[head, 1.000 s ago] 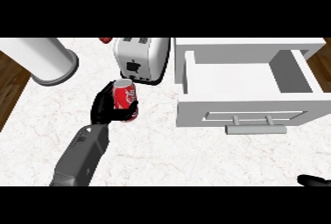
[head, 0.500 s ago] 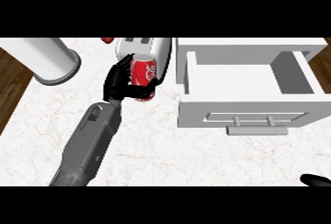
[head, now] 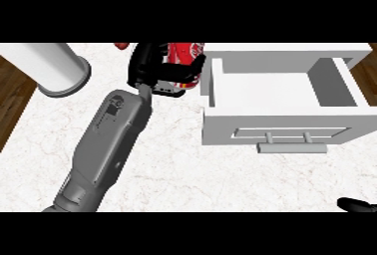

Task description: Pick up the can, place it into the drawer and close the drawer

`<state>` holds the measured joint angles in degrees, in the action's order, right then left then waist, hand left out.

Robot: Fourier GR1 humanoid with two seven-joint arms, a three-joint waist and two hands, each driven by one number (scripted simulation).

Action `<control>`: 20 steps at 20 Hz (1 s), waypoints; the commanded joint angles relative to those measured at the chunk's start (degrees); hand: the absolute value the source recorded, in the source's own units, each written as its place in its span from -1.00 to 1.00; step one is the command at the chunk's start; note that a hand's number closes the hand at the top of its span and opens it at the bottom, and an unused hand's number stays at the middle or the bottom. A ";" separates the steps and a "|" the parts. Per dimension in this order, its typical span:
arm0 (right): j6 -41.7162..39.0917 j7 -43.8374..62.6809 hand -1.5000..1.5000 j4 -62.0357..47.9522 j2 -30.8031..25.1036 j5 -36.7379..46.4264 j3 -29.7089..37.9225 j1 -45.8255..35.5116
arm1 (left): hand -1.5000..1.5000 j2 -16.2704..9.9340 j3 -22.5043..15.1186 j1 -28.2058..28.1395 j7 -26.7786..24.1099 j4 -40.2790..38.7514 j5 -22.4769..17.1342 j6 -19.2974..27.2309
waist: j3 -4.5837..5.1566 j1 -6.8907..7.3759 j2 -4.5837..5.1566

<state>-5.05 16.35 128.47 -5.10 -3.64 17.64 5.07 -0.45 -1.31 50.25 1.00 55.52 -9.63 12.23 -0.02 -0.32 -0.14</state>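
Red can (head: 184, 51) at top centre of frame, clamped in curled fingers of left hand (head: 151, 69), just left of open white drawer (head: 280, 124). Drawer at right of frame, handle (head: 291, 147) facing down. White cylinder (head: 53, 67) upper left on marble counter (head: 177, 169). Right hand (head: 358, 205) at lower right corner; fingers cannot be told.

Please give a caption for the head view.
Left hand holds red can beside the open white drawer.
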 commanded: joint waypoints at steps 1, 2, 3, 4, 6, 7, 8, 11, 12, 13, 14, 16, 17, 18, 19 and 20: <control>0.37 4.01 -1.00 4.31 -0.40 -0.80 0.09 0.50 | 1.00 0.42 -2.41 5.40 3.45 -1.42 -0.44 4.20 | 0.02 -0.60 0.13; -0.49 2.12 -1.00 4.33 -0.29 -1.06 0.64 2.06 | 1.00 0.43 -1.66 7.74 9.54 2.46 1.08 3.45 | 0.00 -0.27 -0.06; -0.11 0.23 -1.00 2.73 1.11 0.52 -0.52 2.32 | 1.00 0.43 -3.99 8.40 8.26 1.22 0.01 6.17 | -0.01 -0.49 0.07; 0.28 2.97 -1.00 0.72 -2.18 -1.97 2.62 -1.93 | 1.00 0.44 -4.75 11.83 8.88 -0.77 0.20 8.55 | -0.01 -0.71 0.16; -0.52 2.33 -1.00 -0.13 -2.59 -3.42 3.07 -2.35 | 1.00 0.44 -7.48 14.95 9.83 -2.78 -3.10 10.92 | -0.02 -1.36 0.24; 1.60 2.83 -1.00 0.66 -0.36 0.23 -0.34 -3.19 | 1.00 0.44 -4.14 17.00 12.48 -2.40 -0.46 8.55 | 0.00 -0.48 0.20; -1.17 1.89 -1.00 -0.09 -2.06 -2.81 1.75 -1.48 | 1.00 0.44 -6.88 17.17 10.46 -4.78 -2.20 10.83 | -0.02 -1.05 0.25; 1.56 5.02 -1.00 -0.34 -2.67 -1.42 1.33 -5.78 | 1.00 0.44 -6.85 22.53 11.05 -8.25 -3.43 11.86 | 0.00 -1.09 0.33; -0.68 -0.77 -1.00 -0.90 -0.38 -1.81 1.43 -0.36 | 1.00 0.45 -8.82 22.56 12.89 -8.40 -5.42 13.30 | -0.04 -1.42 0.26; 1.01 3.54 -1.00 0.17 -1.67 -3.27 2.01 -4.19 | 1.00 0.45 -5.78 27.07 11.03 -14.21 -4.68 12.20 | -0.03 -1.94 0.54; 1.02 -0.80 -1.00 -1.82 0.58 1.60 -1.11 -2.53 | 1.00 0.45 -5.03 28.95 10.97 -16.14 -5.32 10.91 | -0.04 -1.86 0.66; 0.70 4.11 -1.00 1.40 -2.52 -3.38 2.83 -3.72 | 1.00 0.45 -5.19 31.33 11.99 -18.58 -5.22 10.87 | -0.04 -2.09 0.55; -0.17 3.59 -1.00 2.16 -2.16 -3.07 1.64 -2.66 | 1.00 0.45 -7.34 29.88 8.00 -20.00 -6.51 12.75 | -0.04 -2.40 0.61; 1.20 2.26 -1.00 -0.30 -1.24 0.33 -0.26 -4.44 | 1.00 0.45 -5.63 33.53 9.58 -21.90 -6.18 11.92 | -0.05 -2.05 0.73; 1.22 1.61 -1.00 -2.39 -1.52 0.51 0.05 -5.23 | 1.00 0.45 -8.27 32.84 7.34 -23.36 -8.12 12.25 | -0.07 -2.73 0.91; 1.29 2.31 -1.00 -1.24 -1.73 0.22 -0.01 -5.49 | 1.00 0.45 -9.43 34.12 9.68 -23.27 -8.68 13.07 | -0.06 -2.42 0.69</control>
<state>-4.25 18.54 127.88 -6.65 -4.31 18.25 1.02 0.00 -8.61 80.46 10.79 36.75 -16.02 24.31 -0.07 -2.44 0.49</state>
